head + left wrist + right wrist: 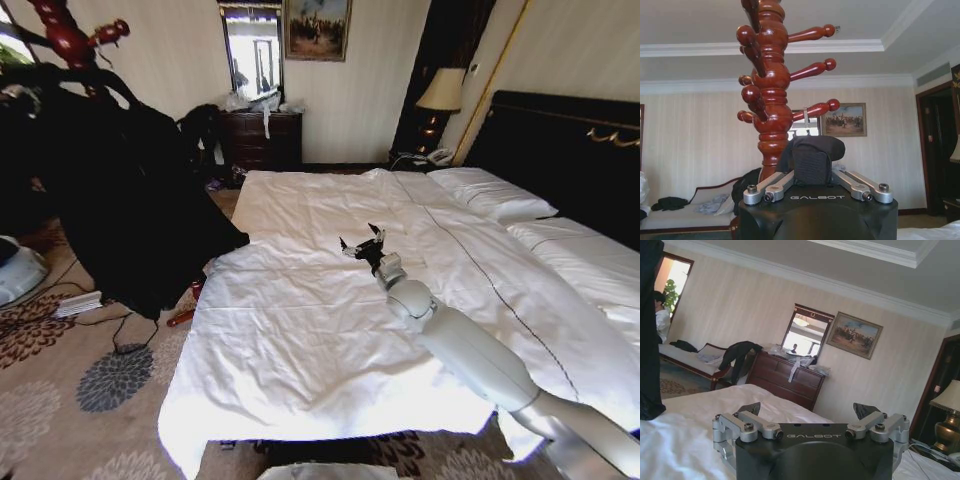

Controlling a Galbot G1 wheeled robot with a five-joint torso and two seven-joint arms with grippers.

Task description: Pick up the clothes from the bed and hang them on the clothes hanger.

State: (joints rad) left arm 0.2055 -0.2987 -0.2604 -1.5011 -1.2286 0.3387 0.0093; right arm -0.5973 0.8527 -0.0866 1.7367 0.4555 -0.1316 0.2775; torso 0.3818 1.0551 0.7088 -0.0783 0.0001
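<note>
Seeing the coat [130, 200] hanging down black and long at the left side of the bed [330, 340], under the knobbed pegs of the stand [65, 35]. Reaching with its lower hem almost to the carpet [60, 400], and touching the near left edge of the bed with one corner. Lying off the bed, apart from that corner.

Looking through the left wrist view: holding the left end effector [812, 165] just in front of the stand pole, below the pegs. Standing with the jaws drawn together at the middle and pinching a rounded fold of dark fabric, the coat as it seems.

Stretching the right arm out over the middle of the white bed, in the head view. Hovering with the right end effector [362, 245] high above the sheet, well apart from the coat. Standing wide open, fingers [750, 408] far from each other, and gripping nothing.

Showing behind the bed a dark dresser [262, 138] under a mirror [252, 50], a painting [317, 27] beside it, and a lamp [441, 95] near the black headboard [560, 150]. Lying against that headboard, white pillows [490, 190].
</note>
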